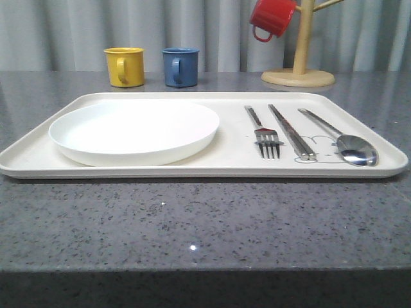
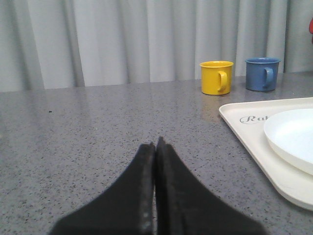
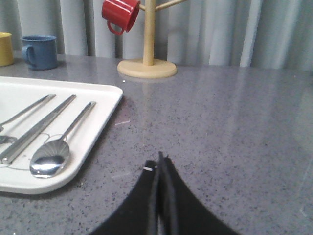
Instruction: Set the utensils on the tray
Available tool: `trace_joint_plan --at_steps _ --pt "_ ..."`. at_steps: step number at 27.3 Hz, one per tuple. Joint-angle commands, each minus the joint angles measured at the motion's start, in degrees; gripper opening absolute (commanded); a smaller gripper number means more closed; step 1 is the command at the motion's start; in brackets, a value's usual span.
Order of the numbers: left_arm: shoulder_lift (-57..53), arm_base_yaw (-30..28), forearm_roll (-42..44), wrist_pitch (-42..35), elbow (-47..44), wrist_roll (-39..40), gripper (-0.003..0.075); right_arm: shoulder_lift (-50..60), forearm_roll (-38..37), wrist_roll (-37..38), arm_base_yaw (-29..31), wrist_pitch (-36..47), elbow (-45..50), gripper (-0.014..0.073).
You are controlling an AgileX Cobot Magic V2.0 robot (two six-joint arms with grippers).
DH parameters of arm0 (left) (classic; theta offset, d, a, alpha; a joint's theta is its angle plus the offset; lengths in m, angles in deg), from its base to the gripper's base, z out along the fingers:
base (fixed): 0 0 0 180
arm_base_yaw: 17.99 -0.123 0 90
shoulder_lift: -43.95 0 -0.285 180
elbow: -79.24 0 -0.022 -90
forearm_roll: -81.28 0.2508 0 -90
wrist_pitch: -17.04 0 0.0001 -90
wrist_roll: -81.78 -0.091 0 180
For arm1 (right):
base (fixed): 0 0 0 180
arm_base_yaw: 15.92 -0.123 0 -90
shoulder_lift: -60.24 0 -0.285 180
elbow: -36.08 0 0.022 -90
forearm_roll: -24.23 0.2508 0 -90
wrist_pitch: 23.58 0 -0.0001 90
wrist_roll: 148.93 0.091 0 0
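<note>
The cream tray [image 1: 160, 171] lies across the grey table. On its right part rest a silver fork [image 1: 264, 134], a pair of chopsticks [image 1: 291, 131] and a round-bowled spoon [image 1: 347, 144], side by side. The right wrist view shows the spoon [image 3: 53, 154], the chopsticks [image 3: 36, 129] and the tray's rim [image 3: 105, 115]. My right gripper [image 3: 159, 158] is shut and empty over bare table to the right of the tray. My left gripper [image 2: 156, 144] is shut and empty over bare table to the left of the tray [image 2: 254, 147].
A round white plate [image 1: 135, 130] fills the tray's left half. Behind the tray stand a yellow mug [image 1: 124, 66] and a blue mug [image 1: 180, 66]. A wooden mug tree [image 1: 299, 61] at the back right carries a red mug [image 1: 270, 18].
</note>
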Motion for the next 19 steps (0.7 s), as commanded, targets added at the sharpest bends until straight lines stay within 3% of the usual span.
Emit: trace_joint_plan --at_steps 1,19 --pt "-1.31 0.13 -0.53 -4.72 -0.23 0.18 -0.0018 1.10 -0.26 -0.31 0.38 5.79 -0.75 -0.0069" --pt "-1.31 0.13 -0.53 -4.72 -0.23 0.18 -0.0018 1.10 -0.26 -0.31 1.58 5.79 -0.75 -0.0069"
